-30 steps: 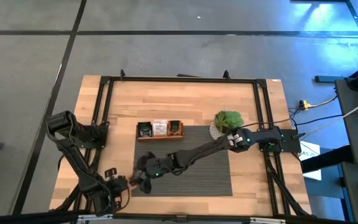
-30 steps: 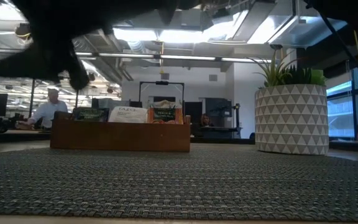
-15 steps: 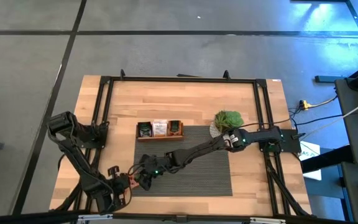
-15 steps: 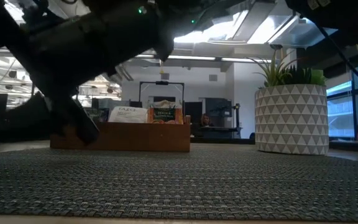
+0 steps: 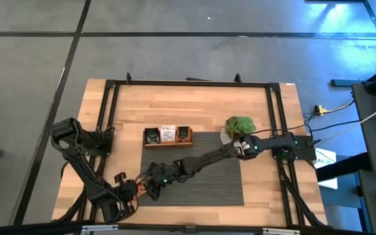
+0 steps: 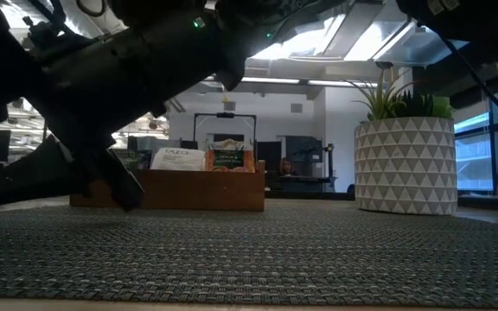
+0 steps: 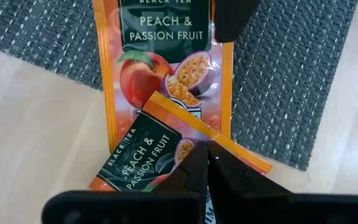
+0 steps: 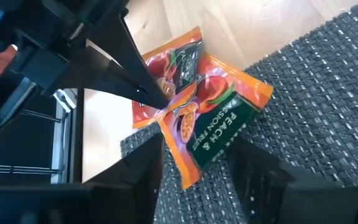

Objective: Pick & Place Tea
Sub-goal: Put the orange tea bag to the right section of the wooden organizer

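Note:
Two orange-red tea sachets lie overlapped at the mat's near left corner. One sachet (image 7: 166, 56) (image 8: 222, 121) lies flat, partly on the grey mat (image 5: 201, 166) and partly on the wood. The other sachet (image 7: 145, 155) (image 8: 182, 53) stands tilted over it, with my left gripper (image 7: 207, 158) (image 5: 134, 190) shut on it. My right gripper (image 8: 201, 180) (image 5: 150, 187) reaches in from the right, open, its fingers on either side of the flat sachet's end. More tea stands in the wooden tray (image 5: 168, 143) (image 6: 167, 190). My left gripper pinches the tilted sachet between its two fingers, near the edge (image 7: 188, 149) that rests on the flat sachet. The fingers slant down from the table's near left. The sachet leans up from the hold, its lower edge on the flat sachet. Whether my right gripper touches the flat sachet I cannot tell.
A small potted plant (image 5: 239, 126) (image 6: 405, 164) stands at the mat's far right corner. The black frame rails (image 5: 106, 111) run along the table's sides. Bare wood lies left of the mat.
My right gripper has come down toward the two sachets at the mat's near left corner and has rolled at the wrist. In the low view its arm now fills the upper left. My left gripper has stayed by the sachets.

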Motion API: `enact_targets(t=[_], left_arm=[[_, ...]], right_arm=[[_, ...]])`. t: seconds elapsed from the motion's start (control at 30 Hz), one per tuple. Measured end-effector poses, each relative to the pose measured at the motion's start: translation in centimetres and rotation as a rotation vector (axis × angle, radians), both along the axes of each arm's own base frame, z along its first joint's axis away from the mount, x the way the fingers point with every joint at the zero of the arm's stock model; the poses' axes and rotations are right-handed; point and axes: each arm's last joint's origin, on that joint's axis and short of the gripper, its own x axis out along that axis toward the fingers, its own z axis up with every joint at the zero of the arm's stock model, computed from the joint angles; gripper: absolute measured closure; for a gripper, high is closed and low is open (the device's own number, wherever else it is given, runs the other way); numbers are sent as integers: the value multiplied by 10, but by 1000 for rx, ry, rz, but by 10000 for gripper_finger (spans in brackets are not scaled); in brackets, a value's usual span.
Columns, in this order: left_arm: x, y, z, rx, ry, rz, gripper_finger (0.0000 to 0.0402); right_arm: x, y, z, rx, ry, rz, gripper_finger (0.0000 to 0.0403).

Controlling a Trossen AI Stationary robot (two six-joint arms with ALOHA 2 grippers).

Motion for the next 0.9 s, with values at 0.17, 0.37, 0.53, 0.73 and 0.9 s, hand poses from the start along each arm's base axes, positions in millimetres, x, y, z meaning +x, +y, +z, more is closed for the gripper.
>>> enact_targets(t=[0.17, 0.37, 0.53, 0.73, 0.9], left_arm=[[0, 0, 0, 1, -2, 1, 398], [0, 0, 0, 0, -1, 0, 398], [-1, 0, 3, -20, 16, -5, 398], [-5, 6, 23, -42, 0, -13, 398], [-5, 13, 40, -18, -93, -25, 398]], right_arm=[[1, -3, 0, -18, -3, 7, 278], [2, -9, 0, -63, -17, 28, 348], [3, -13, 1, -126, -41, 69, 395], [3, -24, 35, -243, -65, 136, 398], [0, -38, 74, -451, 19, 244, 399]])
